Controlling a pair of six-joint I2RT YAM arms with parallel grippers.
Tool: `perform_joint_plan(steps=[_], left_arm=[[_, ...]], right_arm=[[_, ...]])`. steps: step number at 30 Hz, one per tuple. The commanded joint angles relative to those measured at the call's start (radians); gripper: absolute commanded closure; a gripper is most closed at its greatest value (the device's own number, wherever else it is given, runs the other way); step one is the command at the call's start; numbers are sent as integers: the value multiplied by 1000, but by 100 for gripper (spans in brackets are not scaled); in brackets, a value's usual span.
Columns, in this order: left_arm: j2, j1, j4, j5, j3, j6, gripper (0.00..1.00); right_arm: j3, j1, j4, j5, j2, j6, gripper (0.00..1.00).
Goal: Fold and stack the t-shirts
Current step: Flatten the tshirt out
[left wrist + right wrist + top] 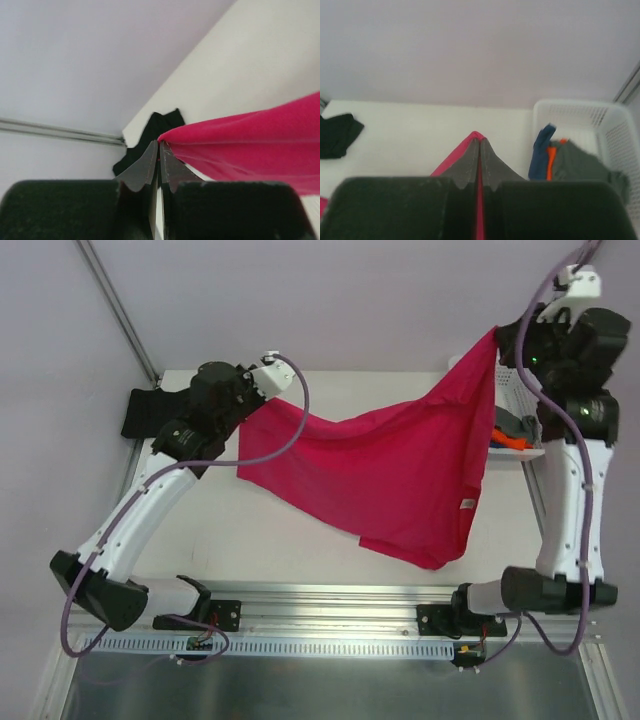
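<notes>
A crimson-pink t-shirt [400, 470] hangs stretched in the air between both arms, its lower edge sagging toward the table. A small white label [466, 503] shows near its right edge. My left gripper [262, 390] is shut on the shirt's left corner; in the left wrist view the cloth [260, 145] runs off to the right from the pinched jaws [159, 144]. My right gripper [497, 337] is raised high at the back right, shut on the other corner, and pink cloth [465, 150] shows between its jaws [479, 141]. A black t-shirt [150, 412] lies at the table's far left.
A white lattice basket [615, 120] stands at the back right of the table [300, 540], under my right arm. It holds blue [540, 155], orange [551, 160] and grey [580, 162] shirts. A metal rail [330, 645] runs along the near edge.
</notes>
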Motion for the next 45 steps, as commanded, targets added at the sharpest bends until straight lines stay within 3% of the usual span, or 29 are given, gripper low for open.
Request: perform_joint_plan(steps=[1, 11, 19, 23, 29, 34, 39, 45], left_arm=[[45, 17, 39, 81, -57, -57, 100], [-22, 19, -9, 129, -117, -123, 100], [-226, -33, -191, 124, -175, -199, 100], [-318, -67, -279, 117, -190, -230, 100], [-317, -66, -271, 98, -103, -173, 100], [-205, -66, -199, 71, -31, -143, 100], [-49, -9, -178, 100, -2, -179, 100], [214, 69, -158, 181, 49, -235, 100]], right_arm=[[-62, -3, -5, -55, 84, 88, 99], [-203, 3, -61, -147, 42, 114, 99], [-215, 1, -323, -274, -170, 74, 100], [-295, 3, -322, -286, -357, 66, 99], [-187, 3, -330, -129, -437, -15, 99], [-19, -3, -264, -73, -287, -21, 99], [-45, -9, -175, -134, -111, 68, 100], [-116, 1, -124, -187, 225, 169, 99]])
